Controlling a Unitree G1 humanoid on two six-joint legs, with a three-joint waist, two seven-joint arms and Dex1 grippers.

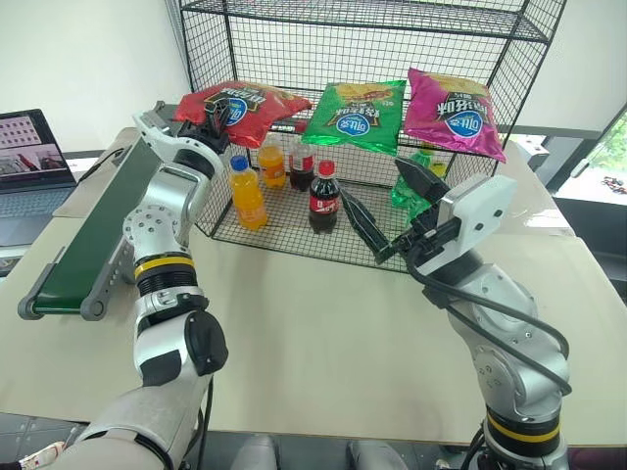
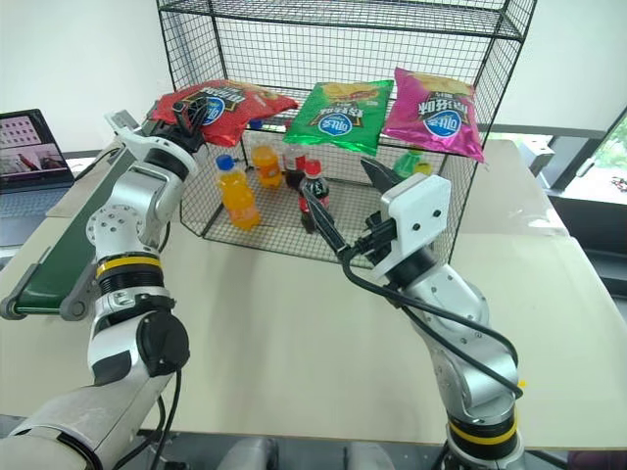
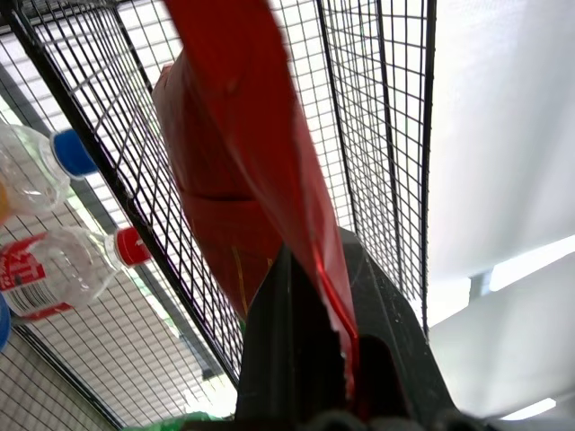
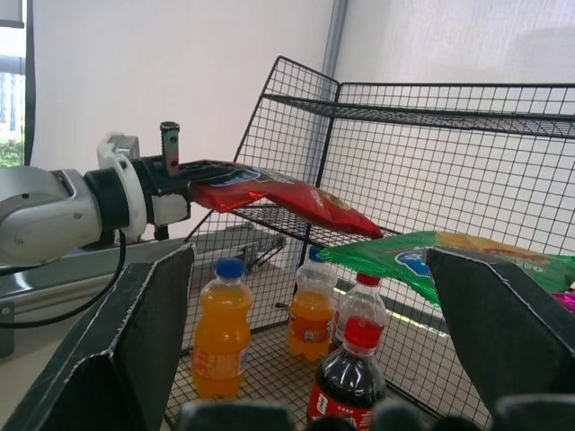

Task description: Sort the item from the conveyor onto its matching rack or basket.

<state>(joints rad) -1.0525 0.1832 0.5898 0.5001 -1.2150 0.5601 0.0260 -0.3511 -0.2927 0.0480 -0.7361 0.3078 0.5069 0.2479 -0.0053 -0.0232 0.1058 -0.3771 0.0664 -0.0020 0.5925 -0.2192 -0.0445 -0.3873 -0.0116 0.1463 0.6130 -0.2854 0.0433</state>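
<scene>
The item, a red chip bag, reaches over the left end of the black wire rack's middle shelf. My left gripper is shut on the bag's near edge, just outside the rack's left corner. In the left wrist view the red foil is pinched between the black fingers. I cannot tell whether the bag rests on the mesh. The dark green conveyor runs along the table's left side, below the left arm. My right gripper hovers open and empty before the rack's lower tier.
A green chip bag and a pink chip bag lie on the same shelf to the right. Orange soda bottles and cola bottles stand on the lower tier. A laptop sits at the far left.
</scene>
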